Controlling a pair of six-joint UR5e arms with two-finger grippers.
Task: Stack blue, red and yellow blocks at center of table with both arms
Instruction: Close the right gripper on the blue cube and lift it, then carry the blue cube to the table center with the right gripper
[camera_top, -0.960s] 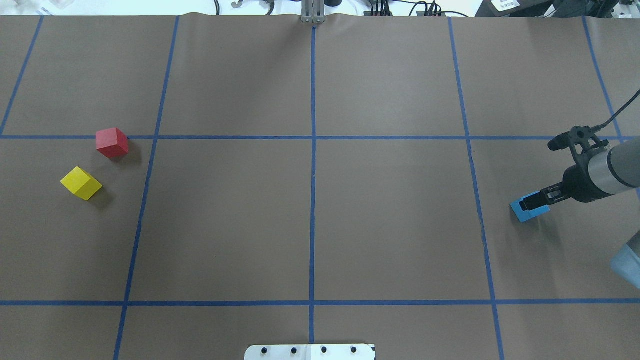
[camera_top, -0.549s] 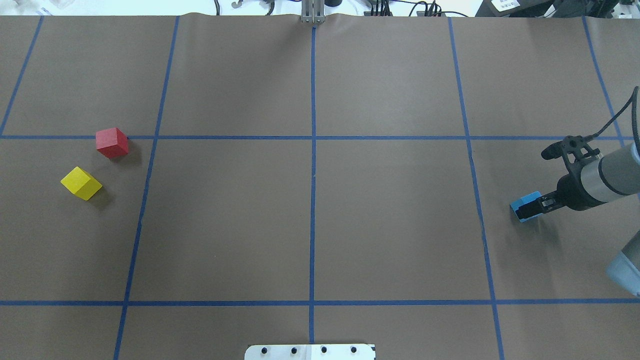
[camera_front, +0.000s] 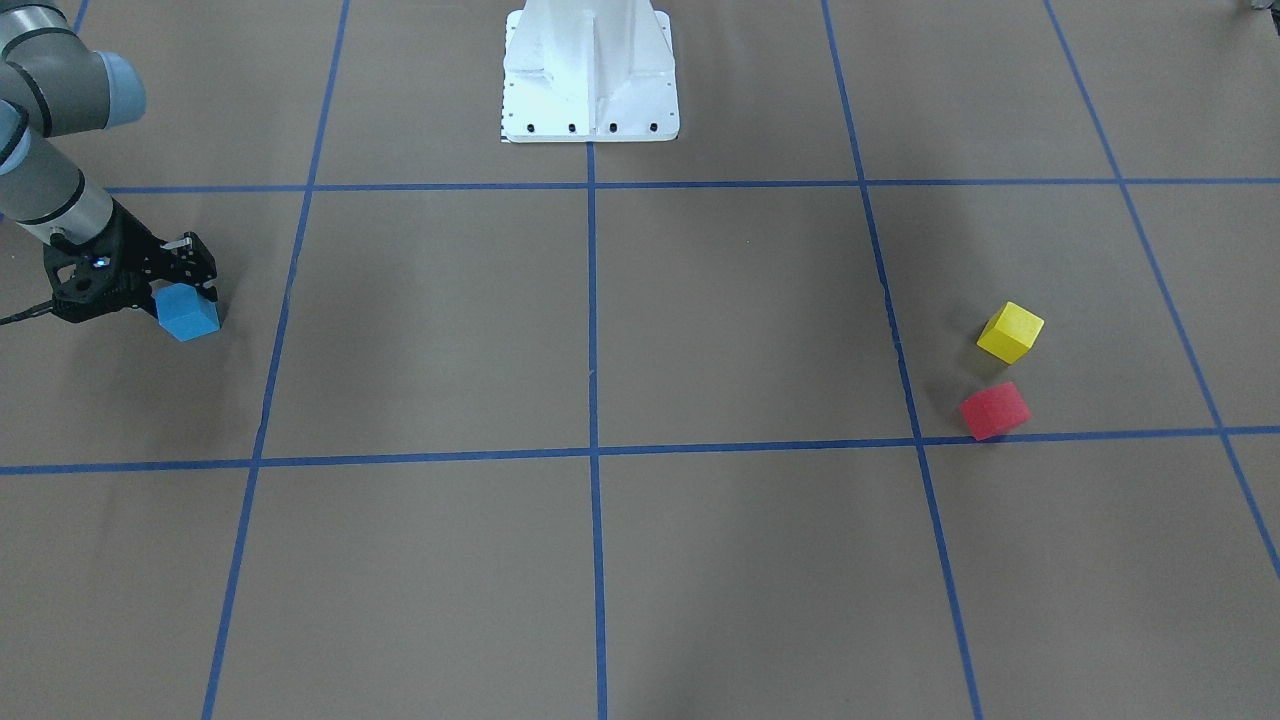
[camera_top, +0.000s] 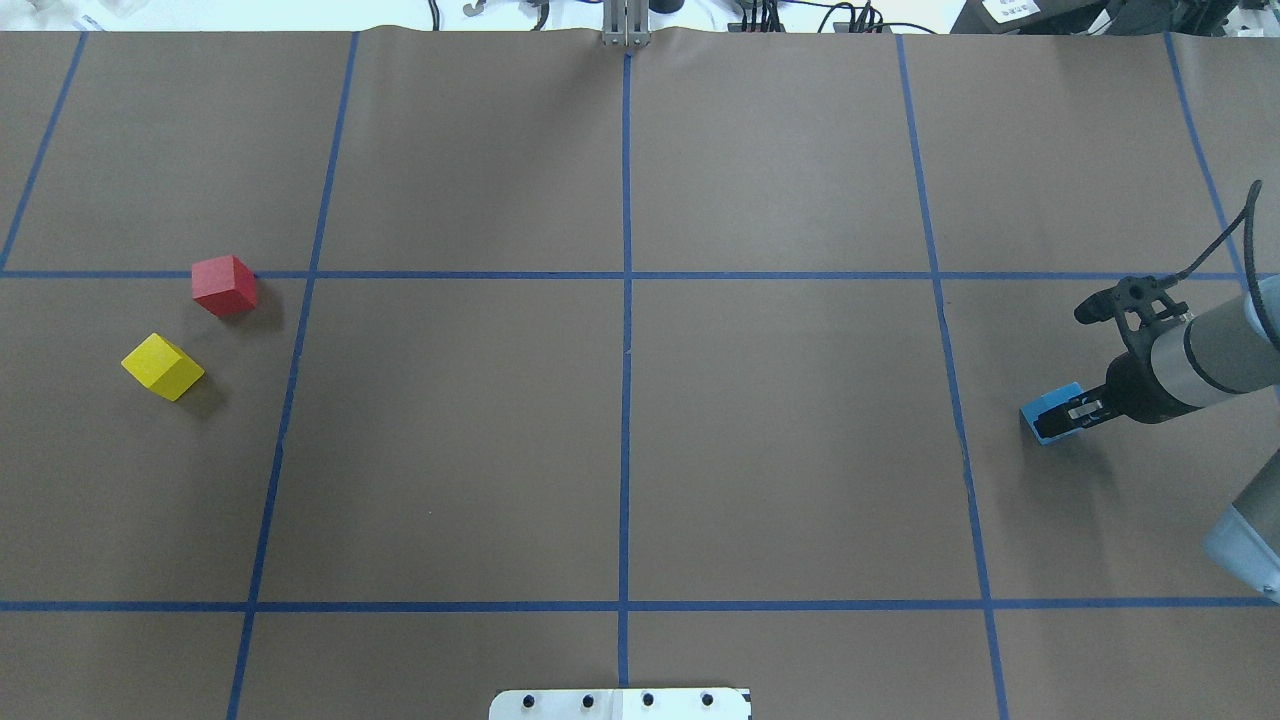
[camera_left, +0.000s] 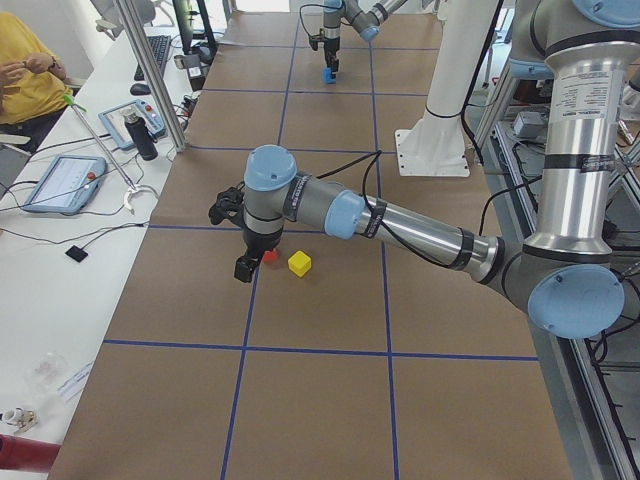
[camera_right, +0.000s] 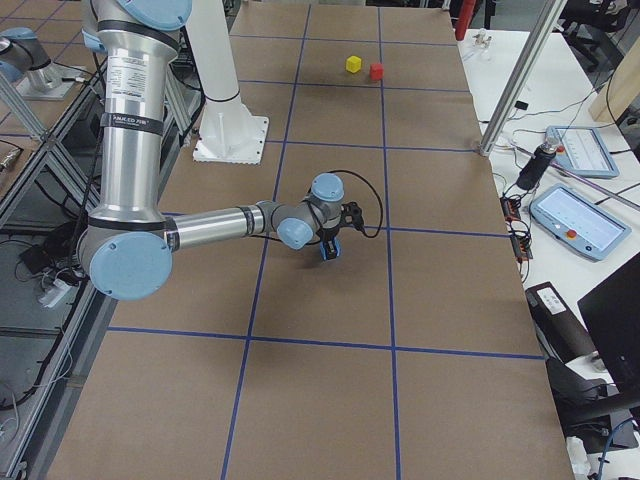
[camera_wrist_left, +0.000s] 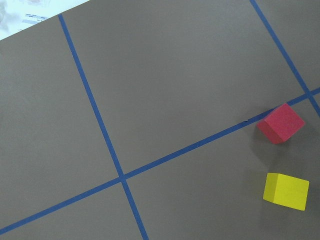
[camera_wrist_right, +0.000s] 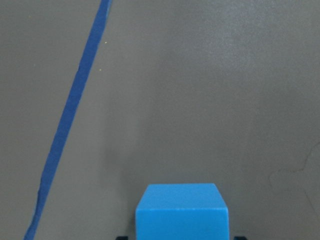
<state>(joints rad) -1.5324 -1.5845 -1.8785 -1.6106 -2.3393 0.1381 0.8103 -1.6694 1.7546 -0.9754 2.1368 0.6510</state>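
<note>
The blue block (camera_top: 1045, 415) rests on the table at the right. My right gripper (camera_top: 1068, 411) is down over it, open, with one finger on each side; it also shows in the front view (camera_front: 186, 292) and the right side view (camera_right: 330, 248). In the right wrist view the blue block (camera_wrist_right: 181, 212) fills the bottom centre. The red block (camera_top: 224, 285) and the yellow block (camera_top: 161, 366) sit close together at the far left, apart from each other. My left gripper (camera_left: 244, 266) shows only in the left side view, above those blocks; I cannot tell whether it is open.
Blue tape lines (camera_top: 626, 340) divide the brown table into squares. The white robot base (camera_front: 590, 75) stands at the near edge. Tablets and a seated person (camera_left: 25, 70) are beside the table.
My right gripper has come lower over the blue block and its wrist has shifted slightly left. The blocks have not moved.
</note>
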